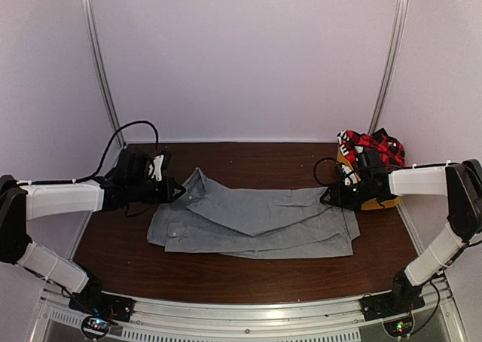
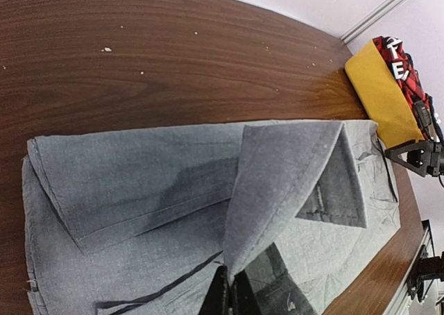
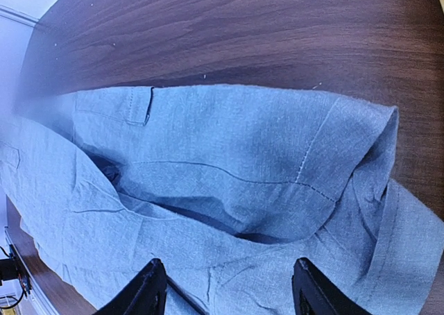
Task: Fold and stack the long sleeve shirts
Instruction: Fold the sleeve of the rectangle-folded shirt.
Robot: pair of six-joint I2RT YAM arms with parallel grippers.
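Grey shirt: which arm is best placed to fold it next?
Left, probably. The left gripper pinches a raised flap of the grey shirt; the right gripper is open over the other end, holding nothing.

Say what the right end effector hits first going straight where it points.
The grey shirt: the open right end effector points straight into its folded cloth, with nothing between. The gap to the cloth is hard to judge.

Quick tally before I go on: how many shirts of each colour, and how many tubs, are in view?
grey shirt: 1
red-and-black plaid shirt: 1
yellow tub: 1
Total: 3
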